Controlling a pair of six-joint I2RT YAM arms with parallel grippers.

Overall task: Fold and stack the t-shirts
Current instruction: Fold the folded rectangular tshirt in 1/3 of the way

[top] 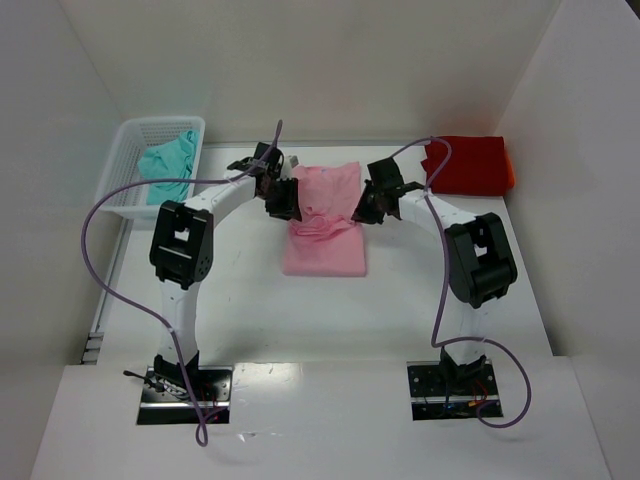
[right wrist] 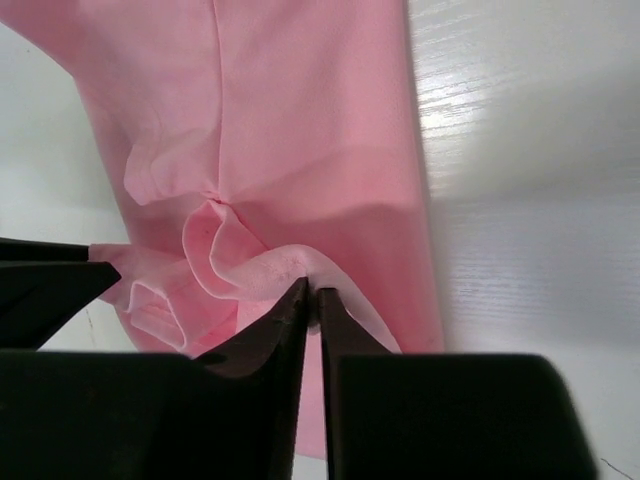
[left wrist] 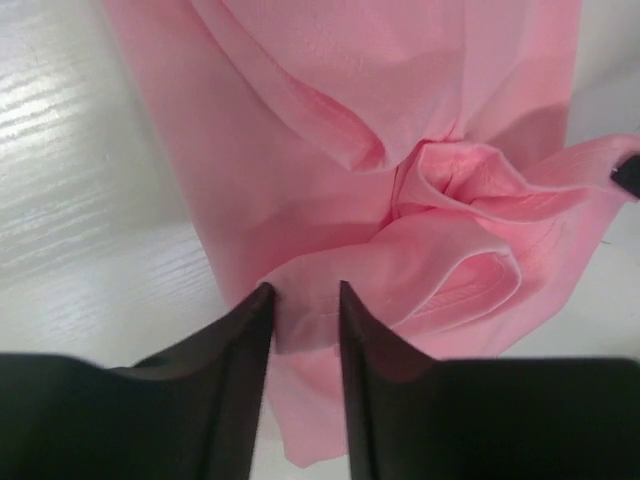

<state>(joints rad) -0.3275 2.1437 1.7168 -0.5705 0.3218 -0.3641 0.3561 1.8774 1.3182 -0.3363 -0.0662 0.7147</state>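
White counter: the pink t-shirt lay at centre, long axis running away from the bases, bunched mid-length. Equally near, the left end effector stood parted around a fold while the right end effector pinched the opposite edge.

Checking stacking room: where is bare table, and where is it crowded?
Free: the wide table strip between the pink t-shirt and the arm bases. Crowded: the pink t-shirt's far half, where the left gripper and right gripper sit, the basket corner with the teal t-shirt, and the corner holding the red t-shirt.
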